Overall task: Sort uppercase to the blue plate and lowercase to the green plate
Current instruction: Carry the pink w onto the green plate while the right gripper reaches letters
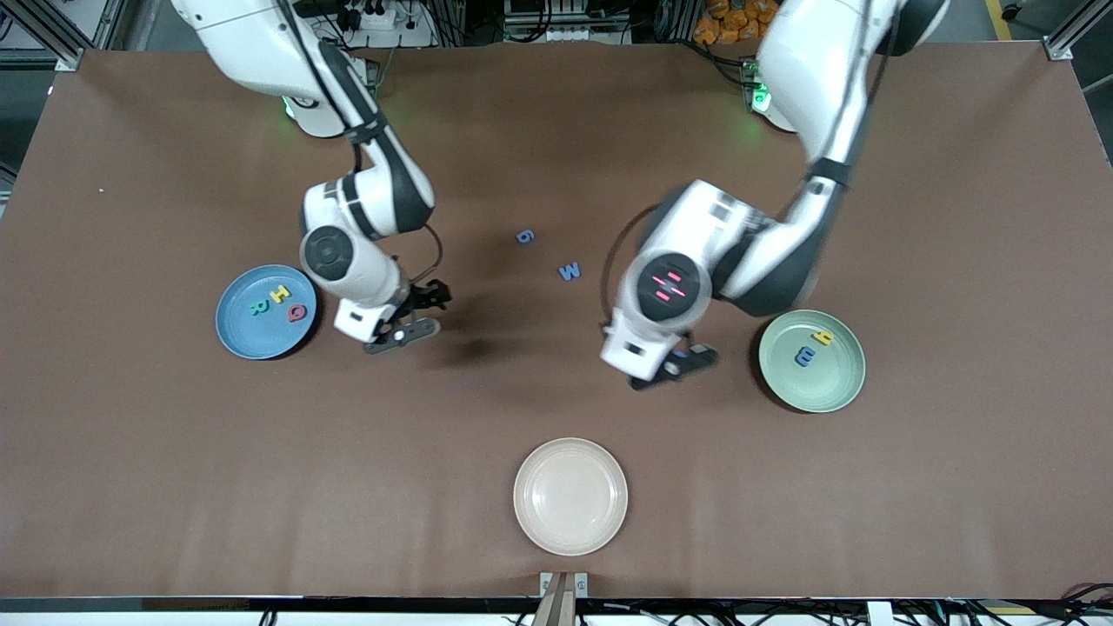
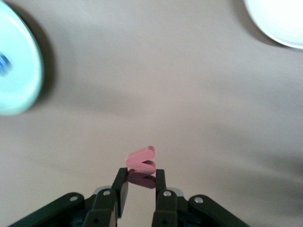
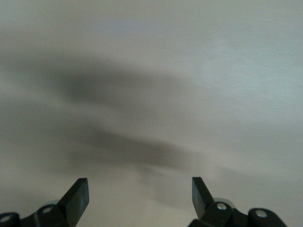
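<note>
Between the fingertips of your left claw [image 2: 141,178] sits the red w [image 2: 141,161], pinched narrowly at its lower edge with most of the letter standing proud of the pads. The grip looks shallow to me, so move slowly and do not jerk the wrist.

That claw [image 1: 687,361] hangs over bare worktop [image 1: 556,391], just beside the rim of the green plate [image 1: 811,361]. On the front view's clock face the plate lies at three o'clock from it. The step in hand, as I judge it, is the carry and drop:
- Travel toward three o'clock until the w is well inside the rim, not over the edge.
- Aim for bare green. The y [image 1: 822,337] and the e [image 1: 804,355] already lie in the plate toward twelve o'clock of its centre, so the six o'clock half is free.
- Come down low before you let go; a foam letter this light may bounce or cling to a pad.

Your right claw [image 1: 422,313] is moving, spread wide and holding nothing, over worktop beside the blue plate [image 1: 235,335], which carries the H [image 1: 278,293], the R [image 1: 259,307] and the Q [image 1: 297,312].

Two letters remain on the worktop between the arms: the g [image 1: 524,236] and, at five o'clock from it and nearer the front camera, the W [image 1: 569,271]. A cream plate [image 1: 569,496] sits at six o'clock and takes no part.
</note>
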